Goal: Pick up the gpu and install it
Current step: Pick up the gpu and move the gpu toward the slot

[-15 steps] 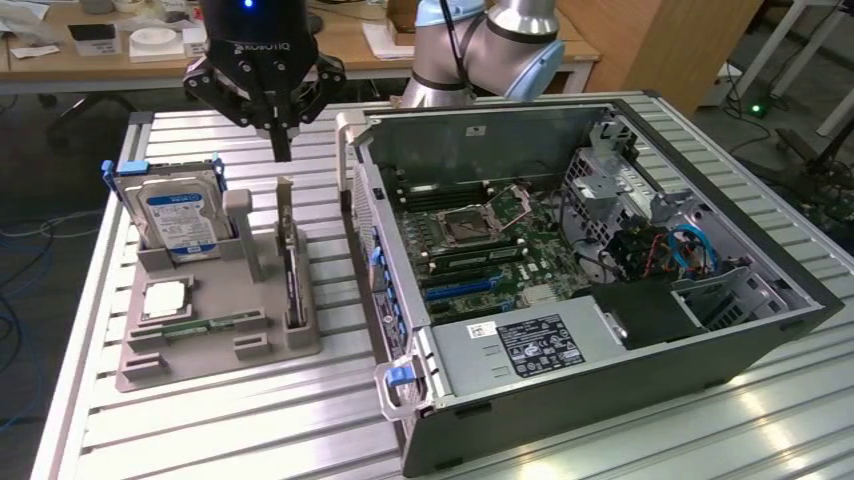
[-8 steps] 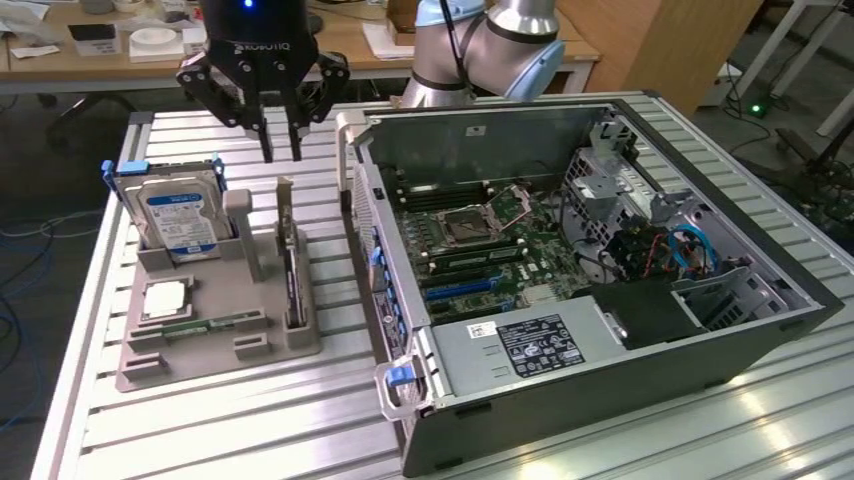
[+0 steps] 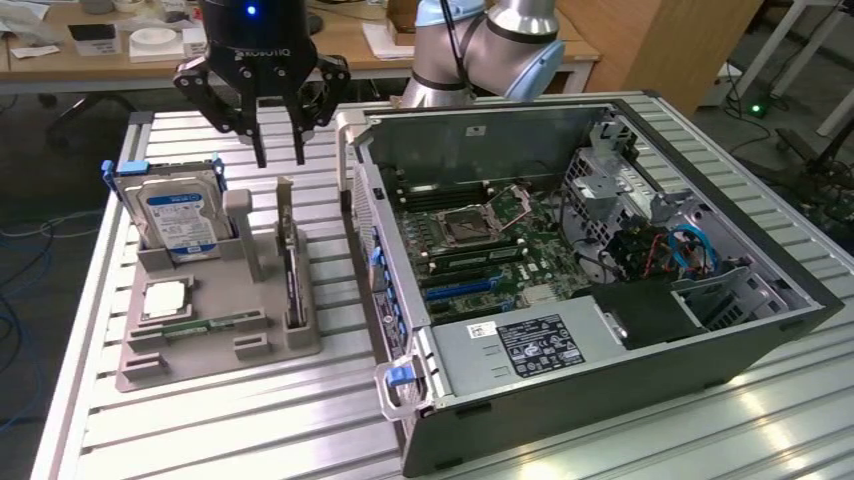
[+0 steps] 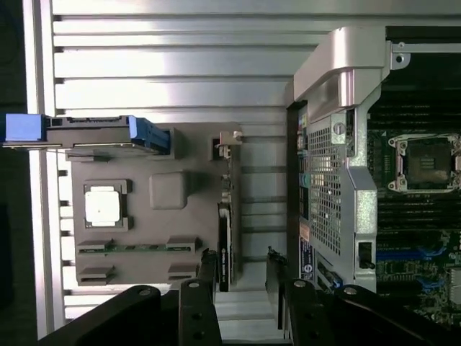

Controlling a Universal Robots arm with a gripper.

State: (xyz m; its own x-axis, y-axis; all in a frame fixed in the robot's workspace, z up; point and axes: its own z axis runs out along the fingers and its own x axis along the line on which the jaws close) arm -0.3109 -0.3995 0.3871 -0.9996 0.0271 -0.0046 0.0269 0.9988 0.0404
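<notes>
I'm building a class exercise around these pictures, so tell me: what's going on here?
A robot arm's gripper hangs open above the far end of a grey holder on the table, holding nothing. The gpu stands on edge in its slot in the holder, not yet picked up, with a hard drive upright beside it. An open computer case lies next to the holder.

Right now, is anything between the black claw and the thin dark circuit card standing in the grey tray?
Nothing visible stands between them. The black gripper hangs open over the thin dark gpu card, which stands on edge in the grey plastic tray. The silver blue-labelled hard drive stands aside, toward the exterior view's left.
</notes>
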